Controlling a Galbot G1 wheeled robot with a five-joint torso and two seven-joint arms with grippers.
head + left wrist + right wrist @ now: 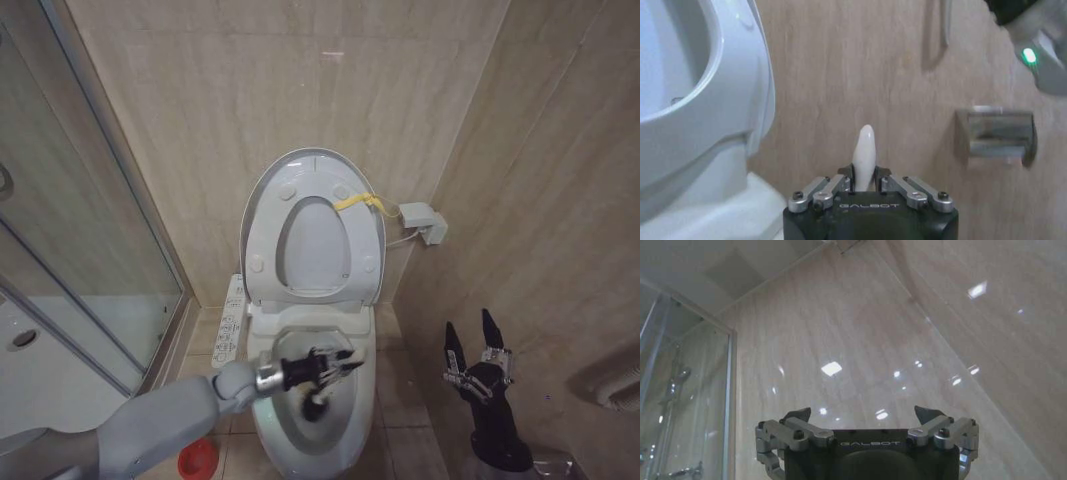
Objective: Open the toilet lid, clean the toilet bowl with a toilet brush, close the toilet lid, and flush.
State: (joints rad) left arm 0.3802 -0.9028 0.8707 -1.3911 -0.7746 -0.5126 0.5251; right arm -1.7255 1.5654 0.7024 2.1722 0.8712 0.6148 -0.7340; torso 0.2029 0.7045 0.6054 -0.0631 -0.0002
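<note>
We've got the toilet lid [262, 215] standing upright against the back wall, the seat ring [357, 250] raised against it, a yellow strap [357, 201] at the lid's two o'clock edge. Below, the toilet bowl [352, 425] lies open at the six o'clock side of the head view. Our left gripper [340, 366] reaches in from eight o'clock and sits over the bowl, fingers [831, 184] clamped narrow around the white handle of the toilet brush [864, 150]; the black bristle head [316, 407] hangs down inside the bowl, near the middle. The red holder [198, 458] stands on the floor at the bowl's eight o'clock. Our right gripper [468, 336] waits well off at four o'clock, pointing up beside the wall, fingers [451, 343] spread wide and holding nothing.
</note>
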